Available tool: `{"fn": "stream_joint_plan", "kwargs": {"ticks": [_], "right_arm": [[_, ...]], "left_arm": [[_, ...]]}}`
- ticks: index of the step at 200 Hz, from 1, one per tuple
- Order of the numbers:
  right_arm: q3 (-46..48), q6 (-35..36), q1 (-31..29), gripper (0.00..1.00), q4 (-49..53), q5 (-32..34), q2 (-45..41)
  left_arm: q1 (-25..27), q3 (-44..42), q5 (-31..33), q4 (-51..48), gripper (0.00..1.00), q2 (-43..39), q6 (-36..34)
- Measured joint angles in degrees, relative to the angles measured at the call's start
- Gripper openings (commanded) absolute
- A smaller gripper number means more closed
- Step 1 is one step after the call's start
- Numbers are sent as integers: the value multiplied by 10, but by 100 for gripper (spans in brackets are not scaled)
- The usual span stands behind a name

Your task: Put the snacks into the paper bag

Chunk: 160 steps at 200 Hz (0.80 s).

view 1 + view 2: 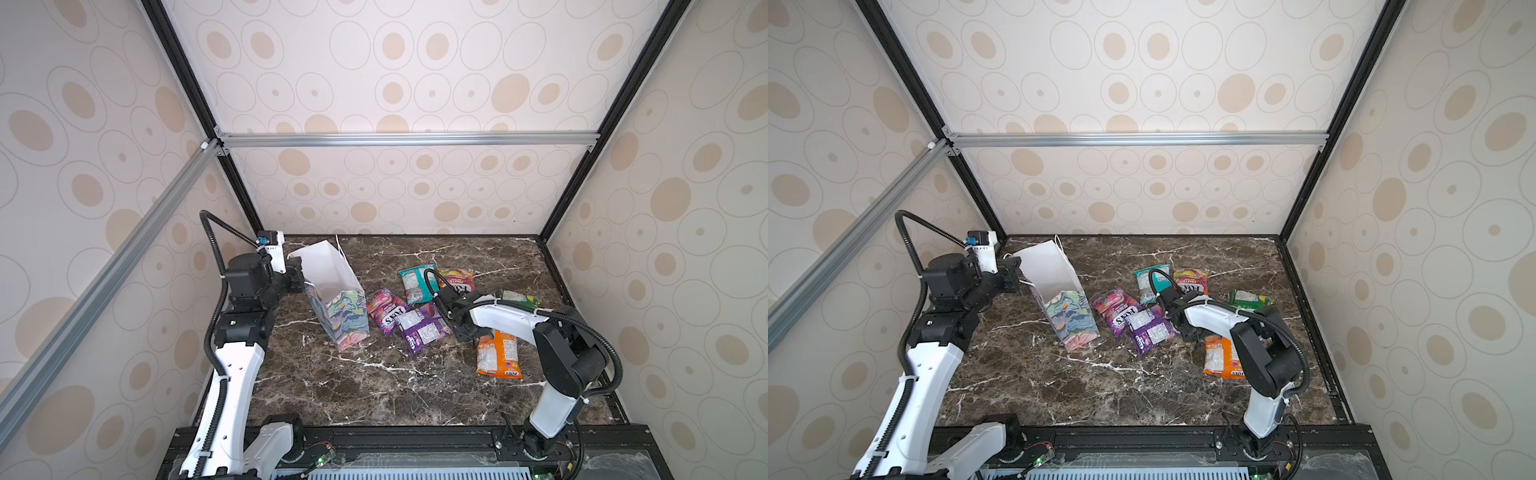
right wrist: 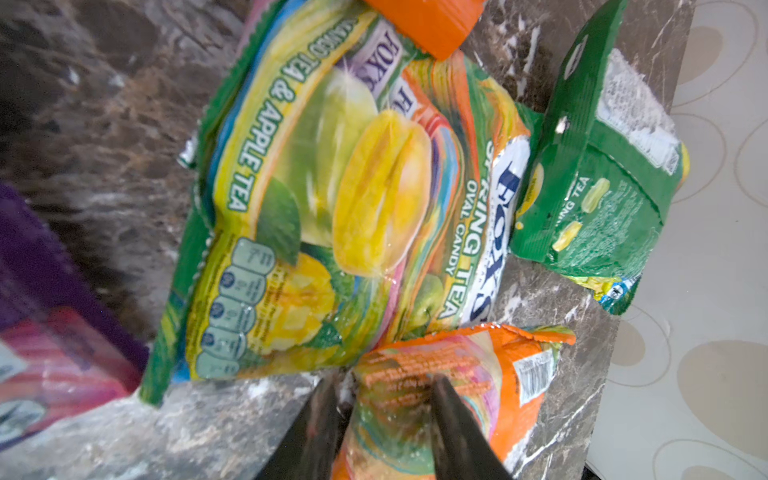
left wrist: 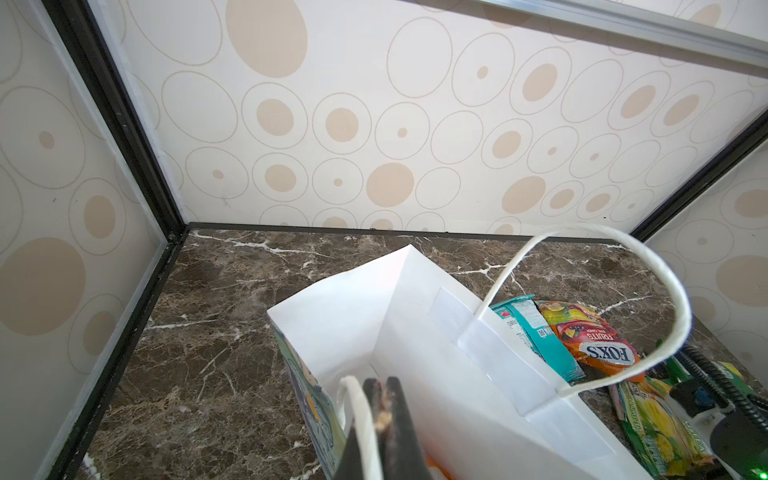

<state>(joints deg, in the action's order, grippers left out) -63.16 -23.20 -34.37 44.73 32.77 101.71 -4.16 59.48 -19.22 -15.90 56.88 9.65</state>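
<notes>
Brown marble tabletop (image 1: 374, 395), circle-patterned walls (image 1: 415, 83), aluminium rail (image 1: 407, 139)

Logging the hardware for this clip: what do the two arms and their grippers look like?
Both the left arm and right arm have white shells between black joints, with black ribbed cable conduits tied on by white zip ties. The left wrist carries a blue connector. The fingers are slim, dark and tapering.
</notes>
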Motion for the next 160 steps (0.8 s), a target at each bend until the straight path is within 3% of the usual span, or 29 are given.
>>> {"fn": "stream_joint_plan", "kwargs": {"ticks": [42,106,136,160], "right_arm": [[0,1,0,34,-4,0,8],[0,-5,0,18,-7,-2,15],[0,-7,0,4,-5,0,15],[0,-10,0,1,-4,2,14]], "left_arm": [[0,0,0,0,0,0,0],[0,0,0,0,0,0,0],[0,0,0,0,0,0,0],[0,0,0,0,0,0,0]]}}
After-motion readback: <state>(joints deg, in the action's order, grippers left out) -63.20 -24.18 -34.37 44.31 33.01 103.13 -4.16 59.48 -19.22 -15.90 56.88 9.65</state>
